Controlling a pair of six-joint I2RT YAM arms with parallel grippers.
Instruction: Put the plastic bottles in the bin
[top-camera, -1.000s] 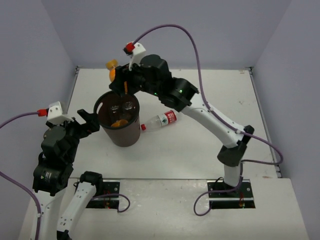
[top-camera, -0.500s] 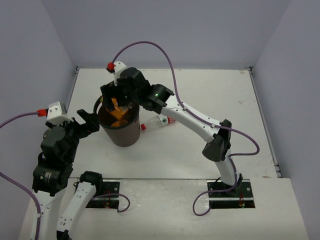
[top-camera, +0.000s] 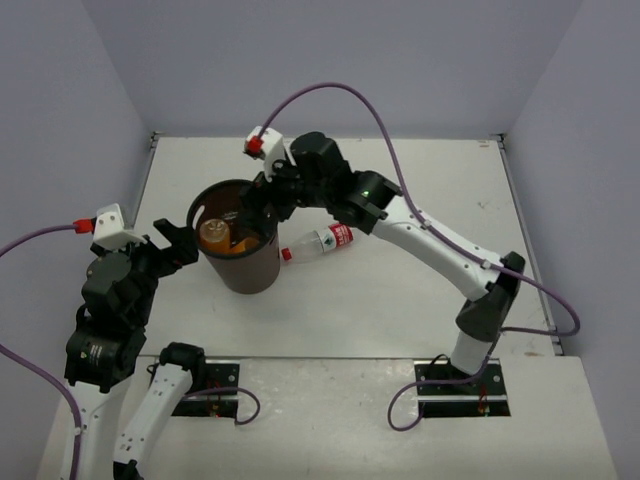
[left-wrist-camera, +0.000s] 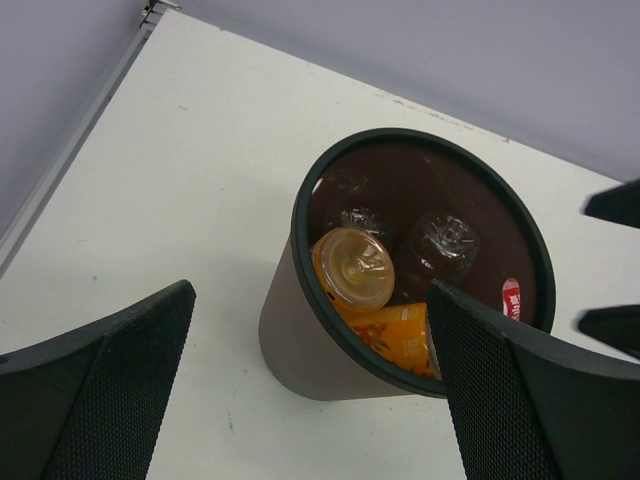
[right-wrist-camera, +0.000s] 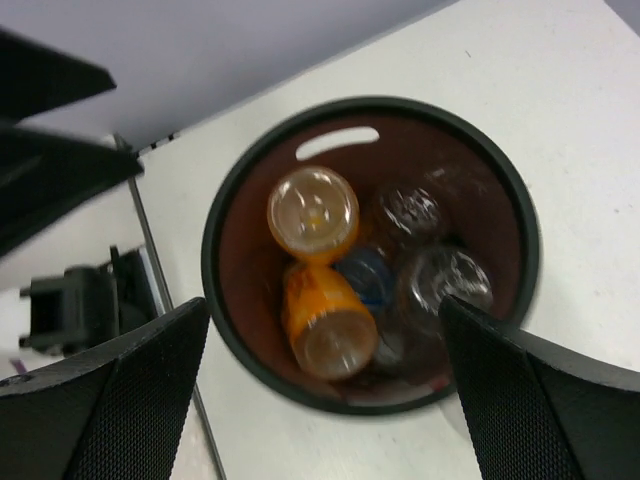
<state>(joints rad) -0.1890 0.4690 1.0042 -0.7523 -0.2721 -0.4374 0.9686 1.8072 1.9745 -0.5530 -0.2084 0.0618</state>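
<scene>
The dark brown bin (top-camera: 247, 278) stands left of centre on the table. Inside it lie two orange bottles (right-wrist-camera: 312, 212) (right-wrist-camera: 325, 322), a blue-labelled bottle (right-wrist-camera: 366, 274) and clear ones (right-wrist-camera: 446, 281). My right gripper (top-camera: 253, 204) hovers over the bin's right side, open and empty (right-wrist-camera: 325, 400), pointing at a slant down into it. A clear red-labelled bottle (top-camera: 320, 242) lies on its side on the table, touching the bin's right side. My left gripper (top-camera: 183, 243) is open beside the bin's left wall (left-wrist-camera: 290, 345), holding nothing.
The table's raised edge (left-wrist-camera: 75, 140) runs along the left, close to the bin. White tabletop (top-camera: 400, 290) stretches to the right of the lying bottle. Purple-grey walls enclose the back and sides.
My right gripper brought an orange bottle over the bin, dipped in and opened. The bottle now lies in the bin and the gripper has lifted slightly. The left arm stayed still.
</scene>
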